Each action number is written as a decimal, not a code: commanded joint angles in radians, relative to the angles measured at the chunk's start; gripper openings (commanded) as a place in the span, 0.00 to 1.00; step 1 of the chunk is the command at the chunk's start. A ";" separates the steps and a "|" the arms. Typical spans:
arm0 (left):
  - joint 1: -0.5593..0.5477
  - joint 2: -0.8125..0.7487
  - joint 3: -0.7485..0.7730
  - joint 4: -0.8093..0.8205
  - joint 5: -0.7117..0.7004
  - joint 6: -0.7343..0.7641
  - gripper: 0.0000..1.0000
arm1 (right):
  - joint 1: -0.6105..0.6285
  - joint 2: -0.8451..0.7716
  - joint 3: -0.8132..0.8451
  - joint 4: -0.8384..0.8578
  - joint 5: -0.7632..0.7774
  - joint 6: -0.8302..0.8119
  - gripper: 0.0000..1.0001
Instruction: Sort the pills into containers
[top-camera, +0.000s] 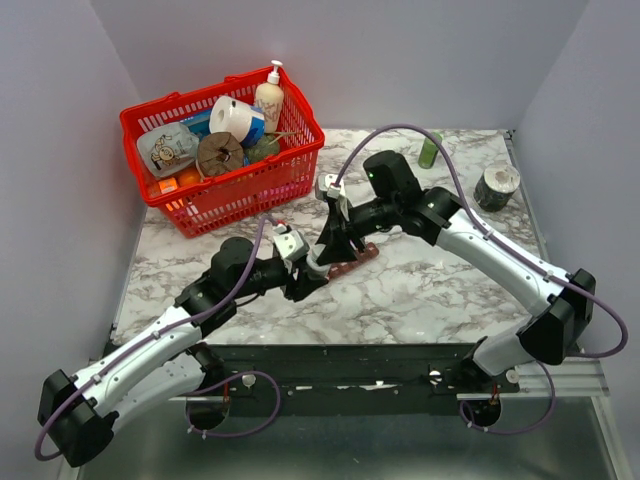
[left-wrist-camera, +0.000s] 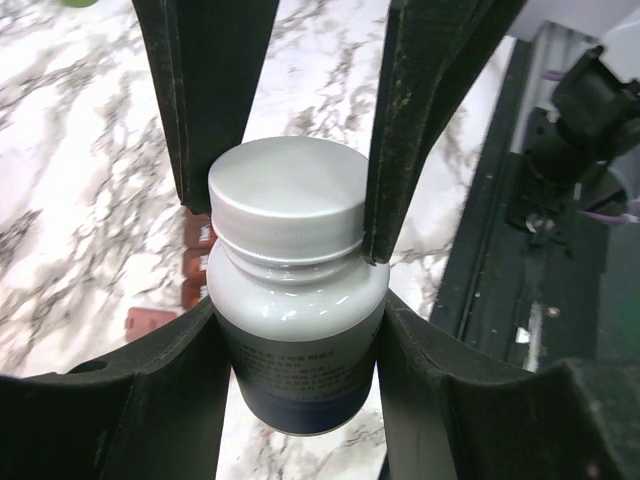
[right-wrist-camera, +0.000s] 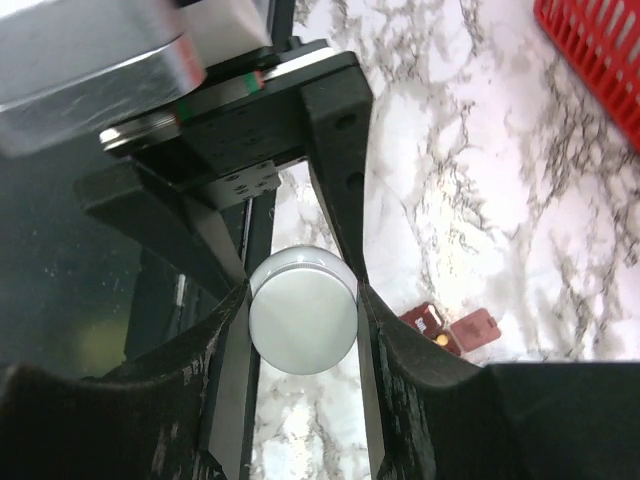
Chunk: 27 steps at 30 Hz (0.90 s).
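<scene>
Left fingers (left-wrist-camera: 195, 355): pinching the body of the white pill bottle (left-wrist-camera: 298, 340), at the middle of the bench (top-camera: 440, 285).
Right fingers (right-wrist-camera: 390, 345): clamped on the bottle's white cap (right-wrist-camera: 303, 312), meeting the left arm head-on.
Containers (top-camera: 356, 259): the dark red-brown strip lies on the bench just right of the bottle, with at least one lid flipped open.
Basket (top-camera: 255, 190): red and filled with items, at the far left.
Green bottle (top-camera: 430, 150): far right, well apart from the strip.

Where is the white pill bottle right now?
The white pill bottle is near the table's middle, held by both arms: left tool on its body, right tool on its cap, left of the red-brown pill organizer in the top view.
</scene>
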 joint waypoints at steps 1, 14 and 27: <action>0.003 0.020 0.078 0.224 -0.116 0.072 0.00 | 0.023 0.098 0.000 -0.138 0.017 0.171 0.34; 0.010 0.022 0.059 0.100 0.033 0.112 0.00 | -0.009 0.098 0.273 -0.330 -0.137 -0.042 0.91; 0.050 0.008 0.065 0.095 0.385 -0.008 0.00 | -0.035 -0.052 0.248 -0.625 -0.270 -1.008 0.99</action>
